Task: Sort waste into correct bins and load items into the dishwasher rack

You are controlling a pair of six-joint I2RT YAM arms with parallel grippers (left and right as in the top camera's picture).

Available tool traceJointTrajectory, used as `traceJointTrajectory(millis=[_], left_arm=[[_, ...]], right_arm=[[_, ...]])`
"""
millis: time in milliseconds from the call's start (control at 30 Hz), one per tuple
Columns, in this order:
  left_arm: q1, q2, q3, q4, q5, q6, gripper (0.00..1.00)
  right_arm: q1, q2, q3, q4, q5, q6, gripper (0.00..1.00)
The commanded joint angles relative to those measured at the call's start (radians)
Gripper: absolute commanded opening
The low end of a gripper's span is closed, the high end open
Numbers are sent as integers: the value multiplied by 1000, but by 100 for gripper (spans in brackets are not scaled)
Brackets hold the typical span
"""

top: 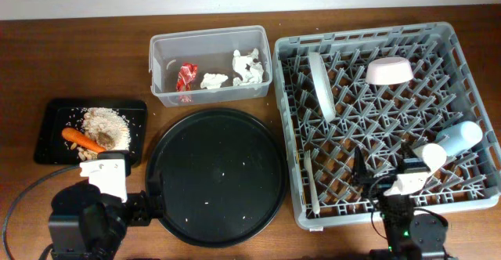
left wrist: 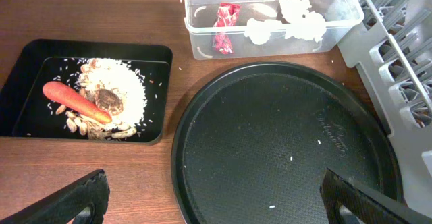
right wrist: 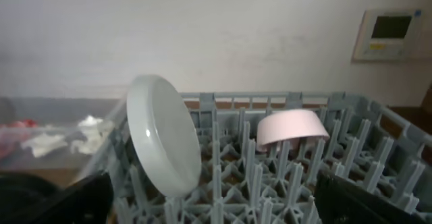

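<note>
Waste sits in the bins and dishes sit in the rack.

The grey plate (top: 321, 84) stands on its edge in the big rack (top: 470, 56), with the pink bowl (top: 389, 71) near it. The white cup (top: 429, 157) and blue cup (top: 460, 137) lie at the right side. The red wrapper (top: 185, 76) and tissues (top: 247, 66) are in the clear tub (top: 160, 64). The carrot (top: 82, 140) lies in the black tray (top: 47, 127). The left gripper (left wrist: 216, 204) and right gripper (right wrist: 216, 204) are spread wide, holding nothing.

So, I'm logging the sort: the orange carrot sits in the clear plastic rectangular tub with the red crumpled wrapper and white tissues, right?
No. The orange carrot lies in the shallow black rectangular tray, on the beige rice-like crumbs. The red crumpled wrapper and crumpled white tissues are indeed in the clear plastic rectangular tub. The left wrist view shows this.
</note>
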Motion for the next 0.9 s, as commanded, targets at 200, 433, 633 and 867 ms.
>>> traceJointTrajectory(millis=[200,433,633,867], left_arm=[[2,-4,-2,2,-10,-13,99],[2,-4,-2,2,-10,-13,99],[2,-4,-2,2,-10,-13,99],[2,-7,-6,0,-41,2,99]], right_arm=[[7,-9,-139,72,45,-63,98],[7,-8,-139,72,27,-64,98],[7,-8,-139,72,27,-64,98],[7,-8,-139,72,27,-64,98]])
